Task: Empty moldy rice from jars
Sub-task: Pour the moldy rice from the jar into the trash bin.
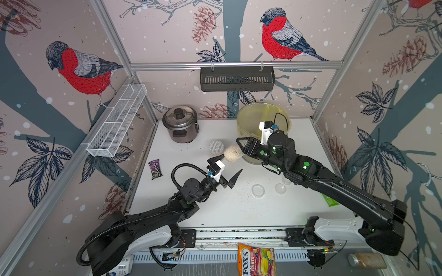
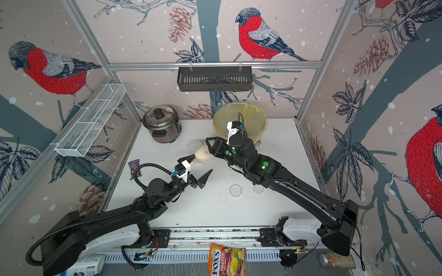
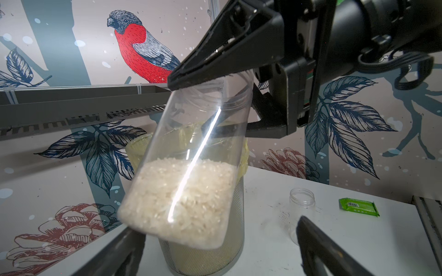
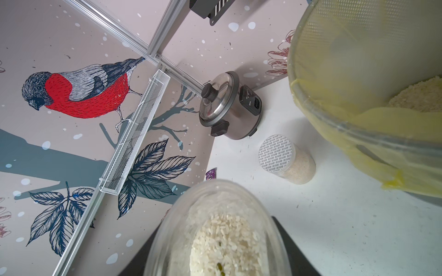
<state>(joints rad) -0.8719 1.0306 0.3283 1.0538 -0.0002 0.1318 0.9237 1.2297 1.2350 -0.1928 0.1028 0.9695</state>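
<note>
Left wrist view: my right hand (image 1: 240, 149) grips the open jar (image 3: 191, 167) near its mouth, tilted, rice (image 3: 181, 198) at its bottom, beside the bin (image 1: 263, 112). Left hand (image 1: 226, 166) gapes wide, empty. I'd get the mouth over the rim before tipping.

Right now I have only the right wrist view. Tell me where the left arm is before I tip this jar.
Observer: The left gripper is by the base of the held jar, jaws wide open, gripping nothing.
Operator: Report the jar's tilt from the side.
Observer: It leans, mouth uppermost; the moldy rice lies in its bottom, none pouring.
Operator: List what's behind my arm.
Observer: An empty jar stands on the table, one clear lid lying near it.
</note>
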